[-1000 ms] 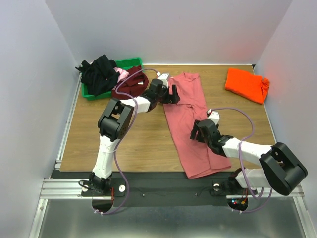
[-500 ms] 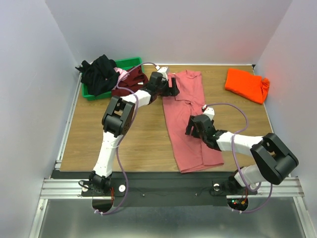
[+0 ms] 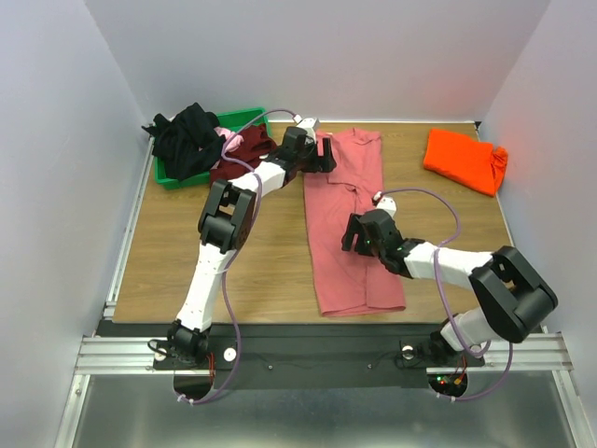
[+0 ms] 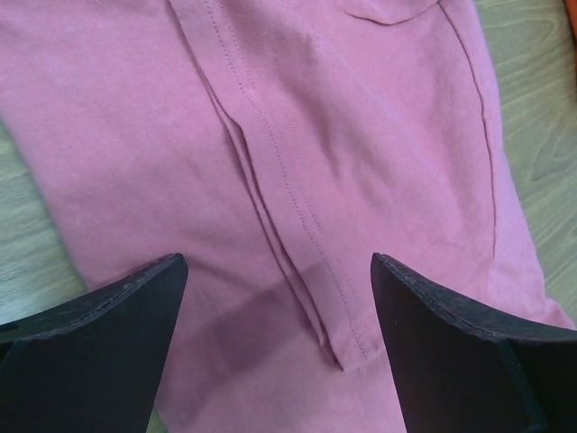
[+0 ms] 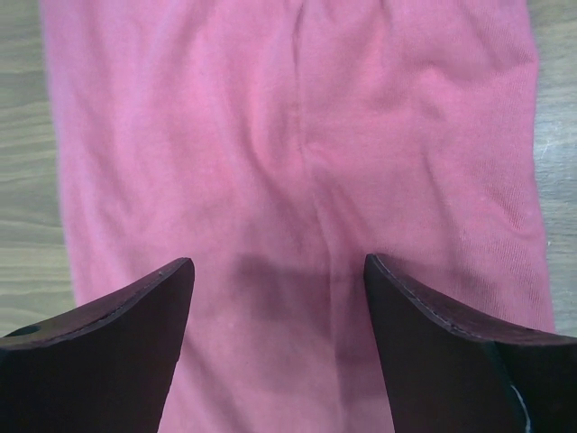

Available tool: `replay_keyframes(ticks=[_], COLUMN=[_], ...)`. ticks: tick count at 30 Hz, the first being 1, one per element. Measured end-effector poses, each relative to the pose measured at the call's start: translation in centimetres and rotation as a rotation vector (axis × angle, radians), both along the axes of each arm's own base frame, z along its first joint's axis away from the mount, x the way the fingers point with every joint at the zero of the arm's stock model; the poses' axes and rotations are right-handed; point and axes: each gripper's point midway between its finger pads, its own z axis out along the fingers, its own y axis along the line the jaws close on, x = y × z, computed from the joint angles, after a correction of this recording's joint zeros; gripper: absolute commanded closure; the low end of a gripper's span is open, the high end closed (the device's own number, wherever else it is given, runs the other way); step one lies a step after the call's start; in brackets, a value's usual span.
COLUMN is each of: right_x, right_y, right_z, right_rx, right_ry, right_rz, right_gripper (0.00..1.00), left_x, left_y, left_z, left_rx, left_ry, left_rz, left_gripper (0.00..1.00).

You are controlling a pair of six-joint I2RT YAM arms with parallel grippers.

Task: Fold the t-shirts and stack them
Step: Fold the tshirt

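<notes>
At the far left, a black shirt [image 3: 187, 138] and a maroon shirt [image 3: 244, 157] spill limp out of the green bin [image 3: 244, 119], not yet folded. Next along, the left gripper [image 3: 325, 157] hangs over the far left edge of the salmon-pink shirt [image 3: 350, 224]. Its jaws are spread wide, with nothing between them but the cloth below.

The shirt lies in the middle of the table [image 3: 168, 261] as a long narrow strip, its sides folded in. It looks light, soft and floppy, so I'd pinch it at a doubled edge or corner, both layers together.

Over its middle, the right gripper [image 3: 359, 233] is likewise spread and holds nothing; whether its tips graze the fabric I cannot tell. Far right, the orange shirt [image 3: 462, 161] sits folded, well apart.
</notes>
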Motion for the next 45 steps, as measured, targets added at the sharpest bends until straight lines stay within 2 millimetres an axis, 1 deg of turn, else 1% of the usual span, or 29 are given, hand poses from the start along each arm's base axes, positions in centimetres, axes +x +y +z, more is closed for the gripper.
replay_keyframes(ticks=[3,5,6,8,11,13,14,15,17,18,20,21,23,24,26,28,35,38,42,45], right_x=[-0.2,-0.3,-0.4,-0.8,-1.3,-1.6,-1.8,-1.9,-2.0,-2.0,-2.0,-2.0,-2.0,-1.9,-1.7,-1.3,-0.1,0.3,0.3,0.1], right_y=[0.1,0.1,0.1,-0.2,-0.6,-0.8,-0.8,-0.8,-0.7,-0.7,-0.7,-0.7,-0.7,-0.7,-0.6,-0.3,0.6,0.9,0.9,0.7], right_z=[1.0,2.2,2.4,2.6,1.9,1.1,0.8,0.5,0.0,0.0,-0.2,-0.2,-0.2,-0.3,-0.4,-0.4,-0.4,-0.4,-0.3,-0.1], right_rx=[0.017,0.038,0.042,0.048,0.037,0.025,0.019,0.017,0.013,0.013,0.012,0.011,0.013,0.013,0.015,0.023,0.036,0.04,0.035,0.027], right_ry=[-0.02,-0.047,-0.052,-0.061,-0.045,-0.026,-0.015,-0.006,0.009,0.01,0.013,0.014,0.013,0.013,0.007,-0.006,-0.025,-0.029,-0.031,-0.034], right_rz=[0.01,0.013,0.015,0.016,0.016,0.017,0.017,0.019,0.023,0.023,0.023,0.023,0.021,0.02,0.018,0.017,0.017,0.018,0.024,0.032], right_gripper=[0.18,0.18,0.18,0.18,0.18,0.18,0.18,0.18,0.18,0.18,0.18,0.18,0.18,0.18,0.18,0.18,0.18,0.18,0.17,0.17], left_x=[-0.1,-1.1,-2.1,-3.6,-5.3,-6.2,-6.5,-6.9,-7.5,-8.0,-9.1,-9.2,-9.3,-9.4,-9.2,-8.4,-6.6,-6.5,-6.5,-7.1], left_y=[0.5,1.0,1.4,2.0,2.3,1.6,1.1,0.7,0.1,-0.2,-0.8,-1.0,-1.3,-1.4,-1.7,-2.1,-2.7,-2.7,-2.7,-2.2], left_z=[0.1,0.3,0.8,1.8,4.4,6.3,6.9,7.0,6.7,6.1,4.6,3.9,2.6,1.3,-0.5,-0.4,-0.4,-0.4,-0.4,-0.2], left_rx=[0.024,0.04,0.047,0.051,0.032,0.013,0.004,-0.002,-0.008,-0.006,0.001,0.002,-0.001,0.003,0.008,-0.013,-0.023,-0.022,-0.021,-0.011], left_ry=[-0.008,-0.001,0.001,0.002,-0.038,-0.074,-0.092,-0.1,-0.104,-0.093,-0.062,-0.05,-0.033,-0.011,0.009,-0.006,-0.023,-0.022,-0.029,-0.042], left_rz=[0.006,0.012,0.011,0.009,0.002,-0.019,-0.029,-0.04,-0.057,-0.069,-0.095,-0.105,-0.122,-0.129,-0.138,-0.142,-0.134,-0.133,-0.134,-0.136], left_gripper=[0.04,0.04,0.04,0.04,0.05,0.04,0.04,0.04,0.04,0.05,0.05,0.04,0.04,0.04,0.05,0.05,0.05,0.05,0.05,0.05])
